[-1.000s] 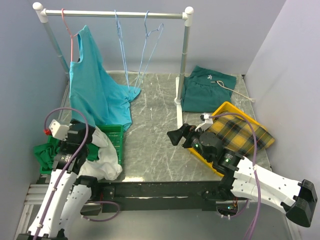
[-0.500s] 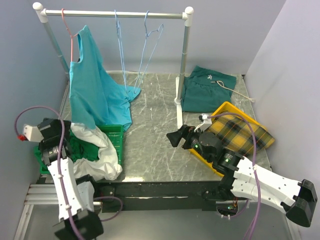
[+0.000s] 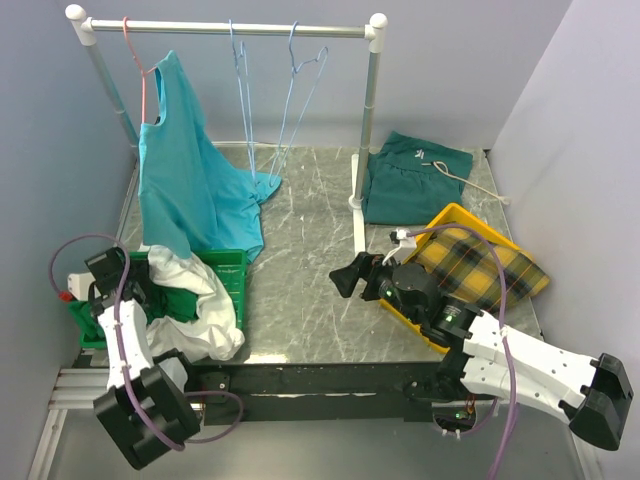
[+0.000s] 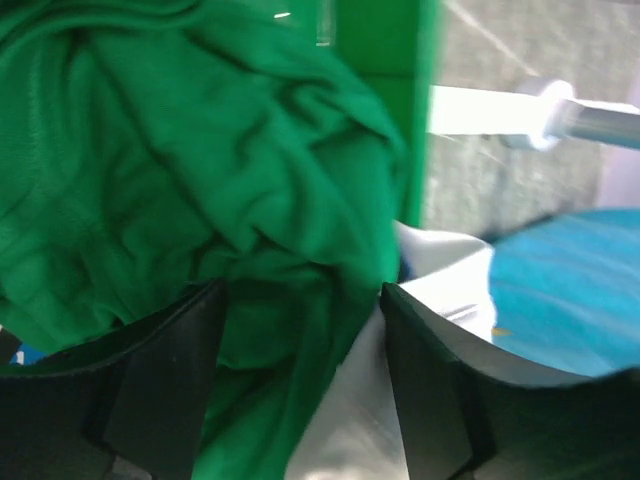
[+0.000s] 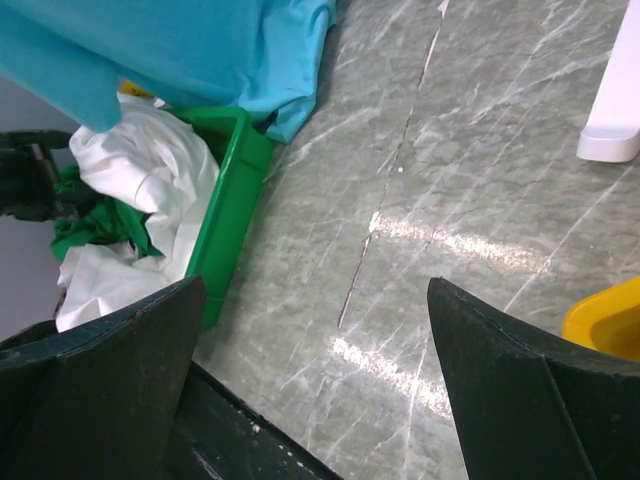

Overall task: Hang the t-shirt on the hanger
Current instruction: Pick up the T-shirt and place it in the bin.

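The bright green t-shirt (image 3: 168, 303) lies crumpled in a green bin (image 3: 234, 268) at the near left, partly under a white garment (image 3: 205, 312). My left gripper (image 3: 136, 286) reaches into the bin from the left. In the left wrist view its jaws stand apart around a fold of the t-shirt (image 4: 200, 180), so the left gripper (image 4: 303, 292) is open, with white cloth beside that fold. Two light-blue wire hangers (image 3: 240, 100) hang bare on the rail. My right gripper (image 3: 343, 277) hovers open over the table's middle; the right wrist view shows this gripper (image 5: 316, 285) with nothing between its fingers.
A turquoise shirt (image 3: 180, 180) hangs from a pink hanger (image 3: 141, 70) at the rail's left end and droops over the bin. The rack's right post (image 3: 366, 130) stands mid-table. A dark teal garment (image 3: 410, 180) lies at the back right. A yellow tray (image 3: 452, 214) holds plaid cloth.
My left arm swung out to the left, then back into the bin, and its jaws have narrowed around green cloth. The right gripper barely moved.
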Tool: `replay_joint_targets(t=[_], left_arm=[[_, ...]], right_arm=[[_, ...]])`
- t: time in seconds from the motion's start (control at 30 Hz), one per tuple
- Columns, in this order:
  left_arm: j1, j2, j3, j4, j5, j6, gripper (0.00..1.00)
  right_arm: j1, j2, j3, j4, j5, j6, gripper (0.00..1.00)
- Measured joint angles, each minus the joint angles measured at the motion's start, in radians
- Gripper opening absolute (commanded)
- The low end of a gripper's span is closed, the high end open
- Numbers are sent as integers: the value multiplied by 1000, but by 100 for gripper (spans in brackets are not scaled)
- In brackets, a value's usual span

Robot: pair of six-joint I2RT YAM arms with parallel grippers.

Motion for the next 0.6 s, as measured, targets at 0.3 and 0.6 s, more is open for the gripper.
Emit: replay_joint_targets(t=[0.3,0.6], left_arm=[[0,62,-38,85,-37,-41,52],[-1,-48,-4,61,-95,-8,83]], right_arm=[[0,0,0,3,-15,-1,100],[0,-13,0,3,-23,-4,100]])
